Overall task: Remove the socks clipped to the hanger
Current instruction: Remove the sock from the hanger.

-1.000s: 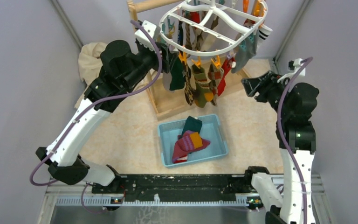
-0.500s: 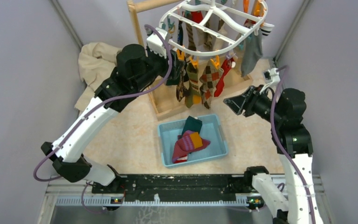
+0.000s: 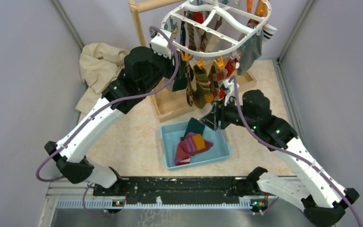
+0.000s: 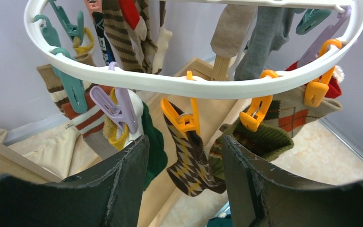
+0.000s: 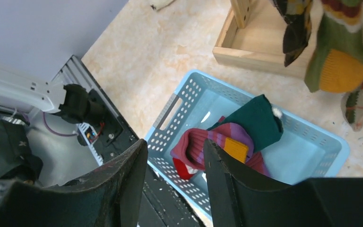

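The right gripper (image 3: 211,118) swung from three o'clock over the basket (image 3: 163,147) of dropped socks (image 3: 191,142); it and the left gripper (image 4: 184,141) gape empty, and many more hang clipped on the hanger (image 3: 208,55) at twelve.

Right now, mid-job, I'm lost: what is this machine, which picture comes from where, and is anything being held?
These are two robot arms bolted at the table's near edge. The wide picture comes from a fixed camera above and behind them. The other two come from a camera on each wrist, looking out past its own dark jaws.

The left arm is raised to the white hanger, where socks hang from coloured clips. Its jaws stand open and hold nothing. The right arm hovers over the blue basket, and its jaws are open and empty too.

A few loose socks lie in that basket. A wooden stand sits beneath the hanger, and a beige cloth lies at the back left.
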Controlling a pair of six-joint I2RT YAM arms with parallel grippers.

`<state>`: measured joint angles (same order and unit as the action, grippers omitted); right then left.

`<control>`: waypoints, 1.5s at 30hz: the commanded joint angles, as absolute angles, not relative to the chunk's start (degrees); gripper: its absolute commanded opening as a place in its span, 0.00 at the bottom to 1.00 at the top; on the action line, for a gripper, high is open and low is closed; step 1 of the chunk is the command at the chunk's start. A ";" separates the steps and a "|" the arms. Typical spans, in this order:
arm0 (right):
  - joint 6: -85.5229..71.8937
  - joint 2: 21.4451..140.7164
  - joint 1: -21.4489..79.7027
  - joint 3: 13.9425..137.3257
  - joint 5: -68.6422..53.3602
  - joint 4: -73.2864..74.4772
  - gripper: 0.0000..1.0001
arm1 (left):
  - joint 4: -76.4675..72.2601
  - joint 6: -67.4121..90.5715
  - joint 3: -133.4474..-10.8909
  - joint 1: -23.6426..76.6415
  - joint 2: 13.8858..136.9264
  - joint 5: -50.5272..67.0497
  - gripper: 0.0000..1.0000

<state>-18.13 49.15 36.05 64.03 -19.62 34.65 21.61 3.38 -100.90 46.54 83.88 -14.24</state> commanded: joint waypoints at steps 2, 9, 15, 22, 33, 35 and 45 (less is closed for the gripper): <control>-16.48 52.16 44.22 63.50 -12.63 28.65 0.49 | 20.36 4.03 -101.19 46.94 82.39 -17.00 0.64; -16.15 57.33 56.66 64.22 -3.15 24.90 0.50 | 19.90 3.87 -100.80 46.93 81.93 -17.62 0.65; -16.14 57.15 56.78 61.78 2.38 20.51 0.51 | 19.61 3.46 -100.06 46.93 81.57 -18.42 0.66; -16.07 56.71 56.78 57.39 14.16 14.11 0.52 | 18.75 4.24 -98.89 46.93 81.52 -19.63 0.69; -16.72 56.78 49.28 57.53 16.83 11.34 0.54 | 18.64 6.76 -100.38 47.00 84.80 -19.19 0.70; -16.43 57.27 48.75 58.18 16.48 11.40 0.54 | 18.70 7.45 -100.77 46.93 85.29 -18.49 0.70; -17.05 58.75 48.71 58.18 12.38 10.06 0.54 | 16.75 9.35 -101.04 47.73 86.94 -20.06 0.69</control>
<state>-16.38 58.30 48.62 56.62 14.90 14.28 20.10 8.16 -99.46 47.29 86.78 -18.55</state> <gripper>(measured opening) 0.539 0.695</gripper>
